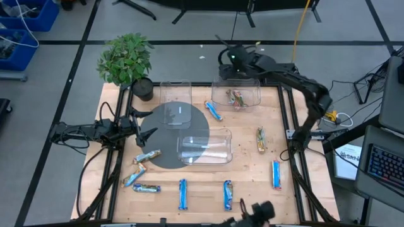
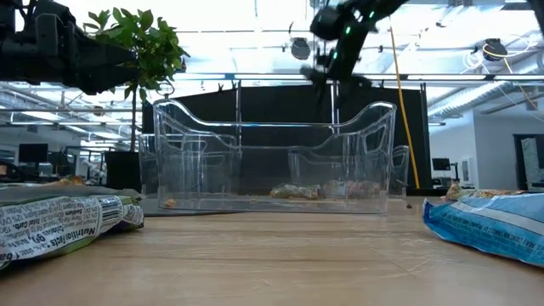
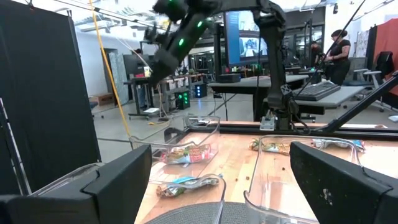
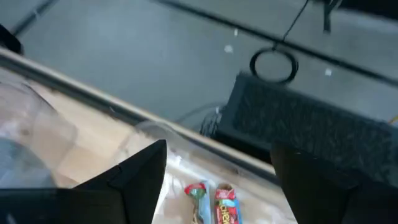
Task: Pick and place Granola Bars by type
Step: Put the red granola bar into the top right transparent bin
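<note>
Granola bars lie scattered on the wooden table: blue ones [image 1: 182, 193] [image 1: 228, 194] [image 1: 276, 174] [image 1: 213, 111], tan-gold ones [image 1: 146, 156] [image 1: 134, 177], and multicolour ones [image 1: 261, 139] [image 1: 146, 188]. Two reddish-green bars [image 1: 237, 99] [image 4: 214, 202] lie flat on the floor of the far right clear bin [image 1: 252, 94]. My right gripper [image 1: 231, 62] [image 4: 219, 155] hangs open high above that bin's far edge, with nothing between its fingers. My left gripper [image 1: 148, 129] [image 3: 221, 168] waits open at the table's left edge.
A second clear bin [image 1: 175, 91] stands at the far middle and a third [image 1: 204, 146] at the centre, partly on a dark round mat [image 1: 165, 142]. A potted plant [image 1: 126, 60] stands at the far left corner. Black frame rails run along the table's edges.
</note>
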{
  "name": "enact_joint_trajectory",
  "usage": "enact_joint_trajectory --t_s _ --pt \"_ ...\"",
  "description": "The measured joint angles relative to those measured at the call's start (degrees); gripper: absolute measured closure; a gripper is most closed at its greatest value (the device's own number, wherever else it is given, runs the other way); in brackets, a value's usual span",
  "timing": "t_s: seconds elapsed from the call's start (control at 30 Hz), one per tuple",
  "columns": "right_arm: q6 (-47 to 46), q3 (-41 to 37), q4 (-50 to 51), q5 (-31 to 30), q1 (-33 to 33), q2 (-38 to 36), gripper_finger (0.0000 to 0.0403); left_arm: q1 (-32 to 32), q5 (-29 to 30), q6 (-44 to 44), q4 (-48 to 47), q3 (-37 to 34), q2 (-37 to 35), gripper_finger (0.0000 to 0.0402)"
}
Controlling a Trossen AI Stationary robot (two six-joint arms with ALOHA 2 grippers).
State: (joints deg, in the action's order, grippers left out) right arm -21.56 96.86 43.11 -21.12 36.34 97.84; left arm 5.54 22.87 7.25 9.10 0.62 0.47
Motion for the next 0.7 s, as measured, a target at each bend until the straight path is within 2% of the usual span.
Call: enact_joint_trajectory --t_s 0.2,0.47,0.6,0.7 --pt "1.2 0.0 0.1 -8.7 -4.3 -7.7 0.0124 0.0 0.0 0.0 0.0 0.0 0.0 0.0023" --pt "1.3 0.0 3.9 -16.3 -12.3 -14.7 0.0135 0.0 0.0 0.0 0.0 0.0 0.0 0.0023" --pt "2.2 0.0 6.6 -17.7 -17.0 -17.1 0.0141 0.0 0.0 0.0 0.0 0.0 0.0 0.0023" --pt "6.3 0.0 7.7 -15.0 -20.6 -18.9 0.0144 0.0 0.0 0.0 0.0 0.0 0.0 0.0023"
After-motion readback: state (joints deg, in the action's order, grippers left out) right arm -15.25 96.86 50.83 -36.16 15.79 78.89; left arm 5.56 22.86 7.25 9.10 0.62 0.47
